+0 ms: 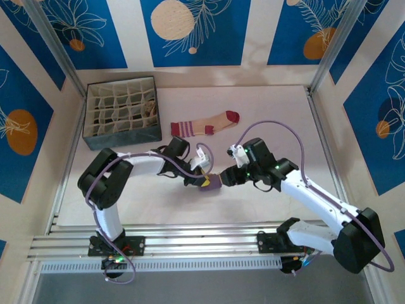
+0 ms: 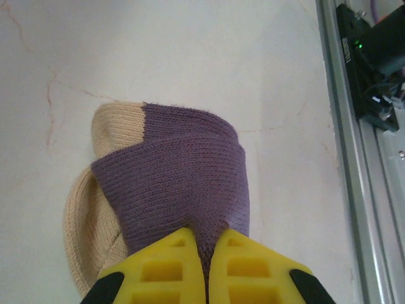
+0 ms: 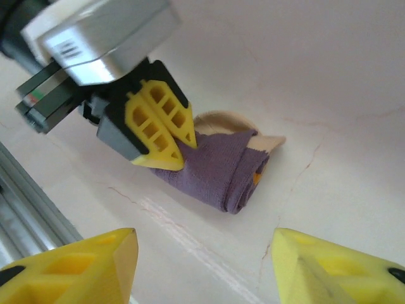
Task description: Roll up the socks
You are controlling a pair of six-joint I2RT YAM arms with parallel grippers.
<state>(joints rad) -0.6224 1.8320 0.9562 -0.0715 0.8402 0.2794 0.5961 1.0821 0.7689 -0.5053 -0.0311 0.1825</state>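
A dark grey fabric organiser box (image 1: 123, 137) with a grid of cream dividers stands in the upper left of the top view, on a pale cream table top (image 1: 285, 120). Behind it are blue wall panels (image 1: 190, 31) with white leaf drawings and orange and cream circles. Silver metal rails (image 1: 202, 244) run across the bottom of the frame. In the left wrist view the table top shows thin brown veins.
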